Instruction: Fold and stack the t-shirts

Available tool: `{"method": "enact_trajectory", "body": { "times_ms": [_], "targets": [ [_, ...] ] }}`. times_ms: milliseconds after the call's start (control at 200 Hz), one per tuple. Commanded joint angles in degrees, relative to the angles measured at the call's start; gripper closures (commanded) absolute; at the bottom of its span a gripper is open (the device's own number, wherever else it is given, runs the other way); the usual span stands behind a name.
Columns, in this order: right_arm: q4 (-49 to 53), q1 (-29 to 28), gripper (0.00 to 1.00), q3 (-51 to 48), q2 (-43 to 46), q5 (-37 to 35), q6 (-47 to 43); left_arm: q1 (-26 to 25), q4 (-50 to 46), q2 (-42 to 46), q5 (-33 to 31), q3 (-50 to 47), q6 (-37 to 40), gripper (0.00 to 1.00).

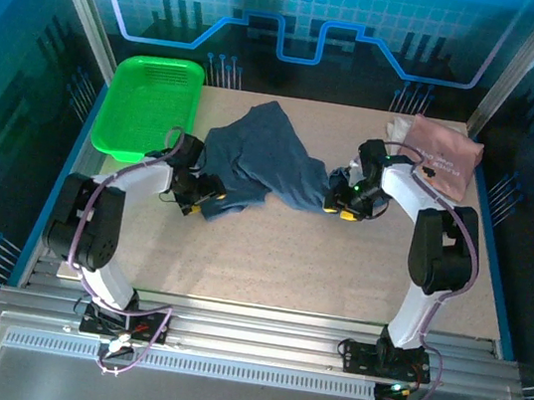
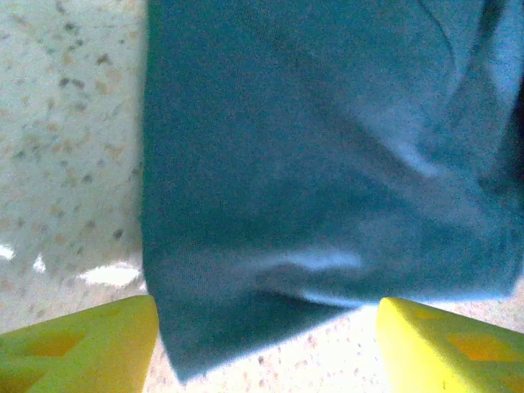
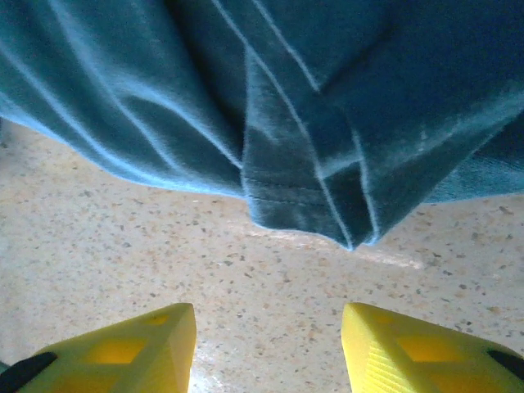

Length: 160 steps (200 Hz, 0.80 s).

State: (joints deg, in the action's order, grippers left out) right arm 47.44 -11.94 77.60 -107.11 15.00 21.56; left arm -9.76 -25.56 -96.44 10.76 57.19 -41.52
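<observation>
My jaws stand apart, gripping nothing: left gripper (image 2: pixel 268 301) over the 8 o'clock corner of the crumpled slate-blue t-shirt (image 1: pixel 263 159), right gripper (image 3: pixel 266 309) short of its 4 o'clock hem. Pinching here could catch one layer or bare table (image 1: pixel 337 271), dragging the shirt crooked.

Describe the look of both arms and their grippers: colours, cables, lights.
The left arm and right arm have white links, bulky black joints and thin grey-purple cables looping alongside. The left gripper and right gripper carry yellow wedge-shaped fingers with triangular recesses. A green light glows near the right wrist.
</observation>
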Motion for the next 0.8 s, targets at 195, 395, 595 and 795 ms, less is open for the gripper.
{"method": "enact_trajectory", "body": {
  "times_ms": [195, 395, 595, 795],
  "targets": [
    [-2.74, -0.13, 0.52, 1.85, -5.99, -6.20, 1.94, -0.26, 5.40, -6.96, 0.54, 0.30, -3.94, 0.44],
    [-2.97, 1.43, 0.83, 5.20, -8.69, -9.99, 4.28, -0.26, 4.86, -7.43, 0.50, 0.16, -2.67, 0.83],
    [-1.90, 3.47, 1.00, 5.85, -0.41, -7.39, 5.96, -0.26, -0.03, 2.65, -1.61, 3.63, 0.63, 1.00],
    [2.92, 6.47, 1.00, 5.76, 7.94, -1.97, 5.82, -0.19, -4.37, 13.40, -3.40, 7.63, 1.68, 1.00]
  ]
}}
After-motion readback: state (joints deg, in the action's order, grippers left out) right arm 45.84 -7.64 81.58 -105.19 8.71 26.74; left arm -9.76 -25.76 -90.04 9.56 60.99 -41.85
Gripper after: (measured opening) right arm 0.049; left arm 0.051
